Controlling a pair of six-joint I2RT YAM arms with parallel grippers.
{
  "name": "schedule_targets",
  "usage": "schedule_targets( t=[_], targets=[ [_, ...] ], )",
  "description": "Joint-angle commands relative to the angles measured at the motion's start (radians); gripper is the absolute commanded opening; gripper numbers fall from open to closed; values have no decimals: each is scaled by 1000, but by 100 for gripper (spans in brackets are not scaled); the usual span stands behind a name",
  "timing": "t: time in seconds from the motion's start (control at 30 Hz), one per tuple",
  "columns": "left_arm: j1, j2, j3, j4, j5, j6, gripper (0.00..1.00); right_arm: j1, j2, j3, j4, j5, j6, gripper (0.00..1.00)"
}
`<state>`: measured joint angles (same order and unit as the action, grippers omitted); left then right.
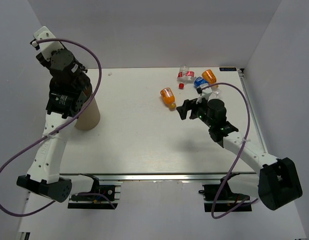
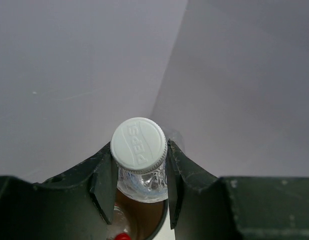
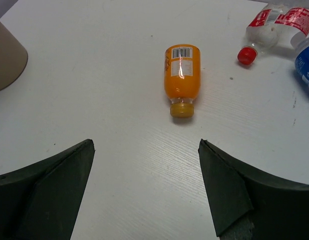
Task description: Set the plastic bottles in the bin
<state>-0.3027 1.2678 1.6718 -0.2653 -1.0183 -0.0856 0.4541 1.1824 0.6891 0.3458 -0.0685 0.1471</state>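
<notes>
Plastic bottle (image 2: 139, 146) pinched in left fingers (image 2: 102, 189) shows only from left wrist; right fingers (image 3: 50, 192) spread

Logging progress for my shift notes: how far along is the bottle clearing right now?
Likely done: a red cap shows inside the bin. In hand: the left pincer grips a white-capped bottle above it. Left: an orange bottle before the open right pincer, plus a second orange bottle, two red-labelled bottles and a blue-labelled bottle.
</notes>
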Motion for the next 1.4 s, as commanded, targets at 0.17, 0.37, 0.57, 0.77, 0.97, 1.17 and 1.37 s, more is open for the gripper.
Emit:
schedule_targets(
  t=[0.17,0.37,0.57,0.77,0.97,1.17,1.37],
  targets=[
    [69,116,89,-268,-214,-95,0,-43,72,27,10,24,80,89],
    [137,85,-61,-354,-68,-299,10,-68,106,59,-51,64,91,89],
    [152,188,32,-416,7,-293,98,-103,51,18,-60,113,97,90],
    [151,219,202,-331,254,-207,98,-172,-24,-29,-80,128,134,89],
    [-52,332,307,-278,385,-117,98,-279,-89,-54,-129,127,172,89],
    [-159,464,207,-215,649,-187,98,-365,-104,-63,-180,110,190,89],
    [-251,652,198,-126,686,-325,98,-393,-130,-88,-194,104,178,89]
  ],
)
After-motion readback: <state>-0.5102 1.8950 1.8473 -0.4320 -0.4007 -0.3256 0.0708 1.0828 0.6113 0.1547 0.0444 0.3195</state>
